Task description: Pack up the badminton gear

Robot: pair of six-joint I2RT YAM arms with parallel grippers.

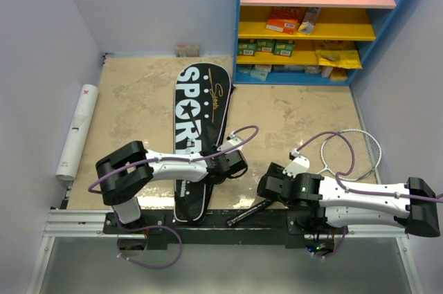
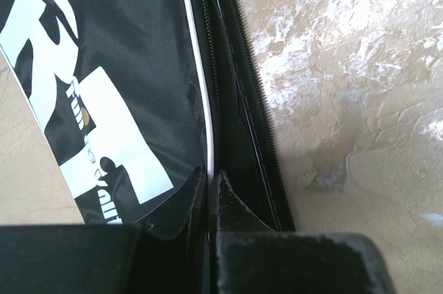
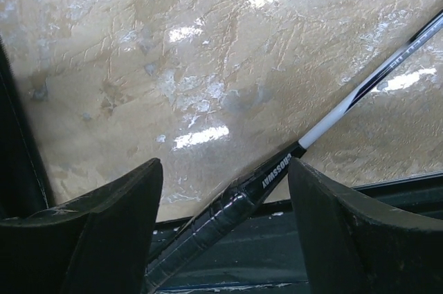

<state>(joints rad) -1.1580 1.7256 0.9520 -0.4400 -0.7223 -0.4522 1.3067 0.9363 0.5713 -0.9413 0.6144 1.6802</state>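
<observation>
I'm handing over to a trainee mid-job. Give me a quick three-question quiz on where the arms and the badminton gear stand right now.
1. True or false: the right gripper is clamped shut on the racket handle.
2. What is the left gripper pinching? A the racket handle; B the bag's zipper edge; C nothing.
3. Fill in: in the top view, the white tube lies to the bag's ____.

Key: 1 false: it is open, with the handle lying between its fingers. 2 B. 3 left.
</observation>
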